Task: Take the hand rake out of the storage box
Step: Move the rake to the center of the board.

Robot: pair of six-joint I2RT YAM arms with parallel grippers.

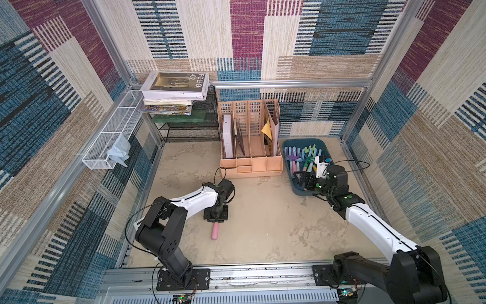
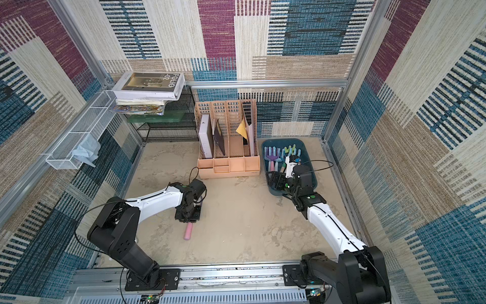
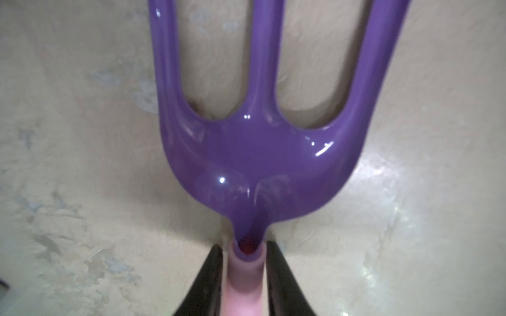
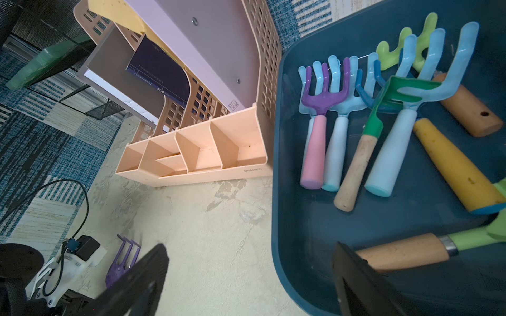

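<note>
The sandy table [image 1: 263, 223] carries the teal storage box [image 4: 301, 232] at its far right, with several rakes [image 4: 336, 109] inside. The right gripper [image 4: 249, 247] hovers at the box's near edge, jaws spread wide. The left gripper [image 3: 243, 246] pinches the pink handle of the purple hand rake [image 3: 254, 164], which is well apart from the box

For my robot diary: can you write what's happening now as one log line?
left gripper: shut on purple hand rake, on table outside storage box | right gripper: open over storage box edge
</note>
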